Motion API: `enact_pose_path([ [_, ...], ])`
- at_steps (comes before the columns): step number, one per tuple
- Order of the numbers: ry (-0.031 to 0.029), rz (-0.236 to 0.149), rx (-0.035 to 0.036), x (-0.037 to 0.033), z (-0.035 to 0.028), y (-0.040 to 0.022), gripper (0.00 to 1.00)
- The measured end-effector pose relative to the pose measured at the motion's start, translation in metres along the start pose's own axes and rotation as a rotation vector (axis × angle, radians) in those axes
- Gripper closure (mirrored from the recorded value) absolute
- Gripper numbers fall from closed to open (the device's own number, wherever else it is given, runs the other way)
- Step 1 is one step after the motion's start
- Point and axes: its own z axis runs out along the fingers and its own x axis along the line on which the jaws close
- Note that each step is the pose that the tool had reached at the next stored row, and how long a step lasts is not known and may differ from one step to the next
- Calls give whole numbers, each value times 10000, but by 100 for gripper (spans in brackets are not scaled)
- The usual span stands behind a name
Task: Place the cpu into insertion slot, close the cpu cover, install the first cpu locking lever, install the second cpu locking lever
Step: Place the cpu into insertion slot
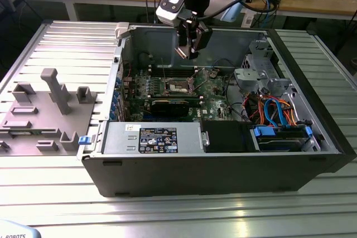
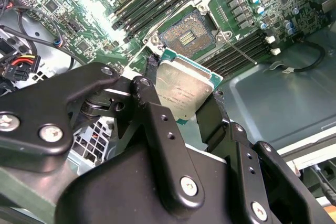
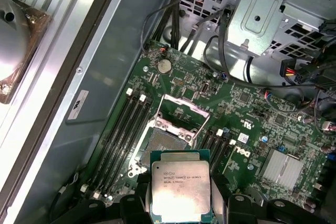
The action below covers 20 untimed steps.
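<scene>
While the black two-finger gripper [image 1: 188,53] is hanging above the open dark grey computer case [image 1: 212,174], its fingers [image 2: 212,121] are pinching the cpu [image 3: 180,190] by two opposite edges. The cpu is a small flat square chip with a silver-grey metal lid on a green base. You are holding that chip in the air above the board, near the insertion slot [image 3: 164,142] and not yet in it. The slot is the square socket with a dark centre and silver rim, set in the green motherboard [image 3: 247,114]. The cpu cover [image 3: 186,104], a thin silver frame with a square window, is standing raised at one edge of the slot, leaving the socket bare.

Small dark print is running in lines across the chip's lid, and white lettering is showing on the board. A black-and-white label [image 1: 158,139] is sitting on the silver box [image 1: 117,137] at the case's front.

Going from the exterior view's left, a grey moulded fixture [image 1: 44,110] is lying on the ribbed metal table [image 1: 167,215]. Next, the case is holding the motherboard. At the exterior view's right, a metal drive cage [image 1: 256,76] is sitting inside it with blue and orange cables [image 1: 276,110].
</scene>
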Motion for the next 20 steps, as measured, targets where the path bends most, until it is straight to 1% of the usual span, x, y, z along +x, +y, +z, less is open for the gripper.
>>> enact_pose_path([
  [20,-10,190,-4,0,0,0,46],
])
